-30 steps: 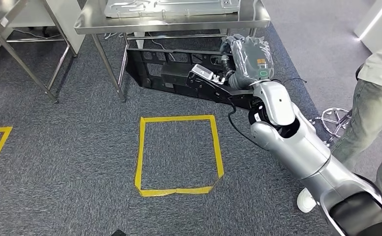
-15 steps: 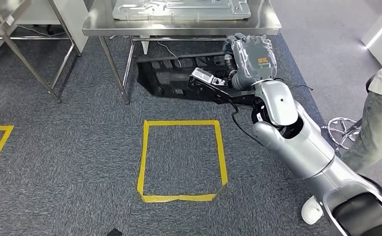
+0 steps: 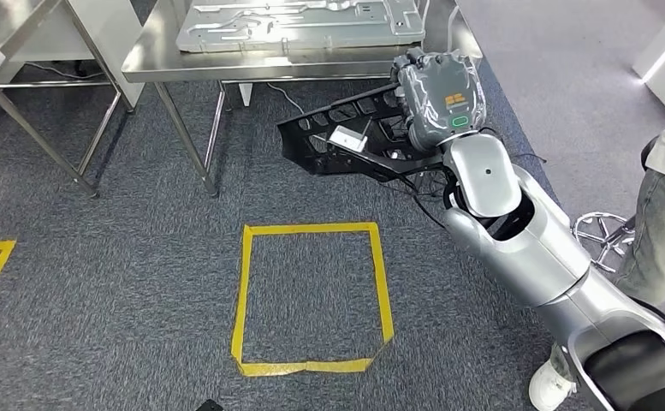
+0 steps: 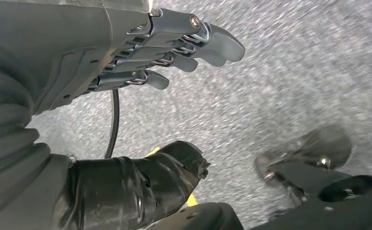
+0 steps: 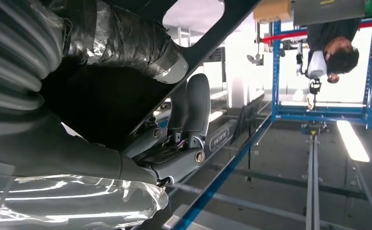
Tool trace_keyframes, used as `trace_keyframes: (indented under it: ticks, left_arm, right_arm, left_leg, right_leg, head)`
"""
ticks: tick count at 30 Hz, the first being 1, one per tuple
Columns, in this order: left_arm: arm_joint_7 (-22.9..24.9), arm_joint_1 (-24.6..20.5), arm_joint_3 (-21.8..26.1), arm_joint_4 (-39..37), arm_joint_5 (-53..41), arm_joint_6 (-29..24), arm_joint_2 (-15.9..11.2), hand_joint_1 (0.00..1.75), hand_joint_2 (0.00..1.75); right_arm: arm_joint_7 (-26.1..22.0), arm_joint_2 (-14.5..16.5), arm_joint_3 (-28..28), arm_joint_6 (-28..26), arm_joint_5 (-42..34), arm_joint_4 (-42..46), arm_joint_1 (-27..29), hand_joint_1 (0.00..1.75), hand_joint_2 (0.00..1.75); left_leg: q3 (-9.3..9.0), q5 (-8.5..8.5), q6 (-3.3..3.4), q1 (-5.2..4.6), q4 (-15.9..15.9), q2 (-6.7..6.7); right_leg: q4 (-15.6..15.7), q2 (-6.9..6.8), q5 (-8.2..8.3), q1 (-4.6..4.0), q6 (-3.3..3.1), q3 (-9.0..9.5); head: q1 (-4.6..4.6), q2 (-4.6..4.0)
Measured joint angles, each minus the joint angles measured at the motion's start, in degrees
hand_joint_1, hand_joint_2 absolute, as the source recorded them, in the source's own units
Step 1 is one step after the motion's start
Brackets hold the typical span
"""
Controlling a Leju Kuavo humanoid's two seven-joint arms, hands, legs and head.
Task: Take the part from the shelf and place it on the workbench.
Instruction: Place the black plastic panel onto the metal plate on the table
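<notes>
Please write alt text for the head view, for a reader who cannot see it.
The robot's right hand holds a long black openwork part above grey carpet, just in front of a steel workbench bearing a pale metal panel. A yellow tape square marks the floor, and a person's leg stands at right.

a workshop or robotics test floor. steel workbenches (image 3: 226, 64) stand at the top of the frame, yellow tape squares (image 3: 311, 298) mark grey carpet, and blue industrial racking (image 5: 276, 62) rises nearby.
</notes>
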State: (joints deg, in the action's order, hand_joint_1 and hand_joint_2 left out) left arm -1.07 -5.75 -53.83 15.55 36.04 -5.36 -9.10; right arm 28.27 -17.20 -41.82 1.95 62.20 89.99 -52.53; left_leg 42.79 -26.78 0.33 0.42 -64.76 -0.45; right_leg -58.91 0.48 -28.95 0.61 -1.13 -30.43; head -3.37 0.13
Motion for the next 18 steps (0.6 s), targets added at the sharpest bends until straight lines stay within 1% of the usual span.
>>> trace_keyframes:
  ticks: [1,2,3,5,6,7,8,9,11,12,13,14,15,16,17,18]
  left_arm:
    - [0.0,0.0,0.0,0.0,0.0,0.0,-0.1,0.0,1.75]
    - [0.0,0.0,-0.1,0.0,0.0,0.0,-0.2,0.0,1.75]
    - [0.0,0.1,-0.1,0.0,0.0,0.1,-0.3,0.0,1.75]
    - [0.0,0.0,-0.1,0.0,0.0,0.1,-0.4,0.0,1.75]
    - [0.0,0.0,-0.1,0.0,0.0,0.1,-0.4,0.0,1.75]
    - [0.0,0.0,-0.1,0.0,0.0,0.1,-0.4,0.0,1.75]
    - [0.0,-0.1,-0.2,0.0,0.0,0.1,-0.4,0.0,1.75]
    - [0.0,-0.2,-0.2,0.0,0.0,0.1,-0.4,0.0,1.75]
    - [0.0,-0.3,-0.3,0.0,0.0,0.1,-0.4,0.0,1.75]
    - [0.0,-0.2,-0.3,0.0,0.0,0.1,-0.4,0.0,1.75]
    - [0.0,-0.1,-0.3,0.0,0.0,0.1,-0.4,0.0,1.75]
    - [0.0,-0.1,-0.3,0.0,0.0,0.1,-0.4,0.0,1.75]
    - [-0.1,0.0,-0.3,0.0,0.0,0.1,-0.4,0.0,1.75]
    - [-0.1,-0.1,-0.4,0.0,0.0,0.1,-0.4,0.0,1.75]
    - [-0.1,-0.2,-0.4,0.0,-0.1,0.1,-0.5,0.0,1.75]
    - [-0.2,-0.3,-0.5,0.0,-0.1,0.1,-0.5,0.0,1.75]
  right_arm:
    - [0.0,0.0,0.0,0.1,0.1,0.0,0.0,1.75,1.75]
    - [0.0,0.0,-0.1,0.1,0.2,0.0,-0.1,1.75,1.75]
    - [0.0,0.0,-0.1,0.1,0.3,0.1,-0.1,1.75,1.75]
    - [0.0,0.0,-0.2,0.1,0.4,0.3,-0.3,1.75,1.75]
    - [0.0,-0.1,-0.2,0.1,0.4,0.4,-0.3,1.75,1.75]
    - [0.0,-0.1,-0.2,0.1,0.4,0.5,-0.4,1.75,1.75]
    - [-0.1,-0.1,-0.3,0.1,0.5,0.5,-0.5,1.75,1.75]
    - [-0.1,-0.2,-0.3,0.2,0.5,0.5,-0.6,1.75,1.75]
    - [-0.3,-0.3,-0.5,0.5,0.7,0.5,-0.4,1.75,1.75]
    - [-0.4,-0.3,-0.5,0.8,0.7,0.5,-0.2,1.75,1.75]
    - [-0.6,-0.3,-0.6,1.0,0.8,0.5,0.0,1.75,1.75]
    - [-0.8,-0.4,-0.7,1.2,1.0,0.5,0.1,1.75,1.75]
    - [-1.1,-0.5,-0.8,1.3,1.1,0.5,0.1,1.75,1.75]
    - [-1.4,-0.6,-0.8,1.4,1.3,0.5,0.1,1.75,1.75]
    - [-1.7,-0.7,-0.9,1.6,1.4,0.5,0.1,1.75,1.75]
    - [-2.0,-0.7,-1.0,1.7,1.5,0.5,0.0,1.75,1.75]
  left_leg:
    - [-0.64,3.09,0.38,-0.24,3.3,0.03]
    - [-1.21,5.44,0.73,-0.52,5.5,0.04]
    - [-1.59,6.53,1.07,-0.72,6.7,-0.01]
    - [-2.78,5.98,1.72,-0.77,7.5,-0.05]
    - [-3.56,5.73,2.05,-0.7,8.0,-0.08]
    - [-4.33,5.45,2.35,-0.63,8.3,-0.09]
    - [-5.05,5.1,2.59,-0.58,8.6,-0.12]
    - [-5.65,4.61,2.74,-0.61,8.7,-0.13]
    - [-6.94,3.41,2.86,-0.59,8.7,-0.17]
    - [-7.76,2.71,2.81,-0.58,8.7,-0.24]
    - [-8.69,1.95,2.74,-0.55,8.6,-0.35]
    - [-9.7,1.09,2.62,-0.5,8.4,-0.46]
    - [-10.61,0.16,2.44,-0.45,8.2,-0.55]
    - [-11.4,-0.8,2.18,-0.47,7.7,-0.63]
    - [-11.77,-1.65,1.85,-0.46,7.4,-0.72]
    - [-12.03,-2.34,1.43,-0.47,7.1,-0.78]
  right_leg:
    - [0.1,0.07,-0.63,-0.04,0.2,0.63]
    - [0.4,0.16,-1.12,-0.05,0.46,1.06]
    - [0.5,0.25,-1.26,-0.07,0.79,1.38]
    - [0.5,0.3,-1.01,-0.04,1.41,1.81]
    - [-0.5,0.24,-0.74,-0.01,1.61,1.64]
    - [-2.0,0.19,-0.67,0.02,1.72,0.98]
    - [-4.8,0.15,-1.07,0.05,1.79,-0.7]
    - [-8.1,0.12,-1.96,0.03,1.87,-2.87]
    - [-13.9,0.12,-5.33,0.03,2.08,-7.75]
    - [-14.8,0.12,-6.78,0.09,2.23,-9.3]
    - [-14.1,0.11,-7.27,0.2,2.41,-10.14]
    - [-11.8,0.09,-6.09,0.35,2.59,-10.26]
    - [-8.4,0.08,-2.96,0.53,2.77,-9.93]
    - [-4.9,0.02,0.98,0.67,2.84,-9.59]
    - [-2.4,-0.04,4.18,0.64,2.67,-9.16]
    - [-0.9,-0.03,6.38,0.52,2.36,-8.97]
  head:
    - [0.02,0.0]
    - [0.03,0.0]
    - [0.03,0.0]
    - [0.03,0.0]
    - [0.08,0.0]
    - [0.13,0.0]
    - [0.18,0.0]
    - [0.24,0.0]
    - [0.26,0.0]
    - [0.26,0.0]
    - [0.27,0.0]
    - [0.28,0.0]
    - [0.28,0.0]
    - [0.37,0.0]
    - [0.43,0.0]
    - [0.43,0.0]
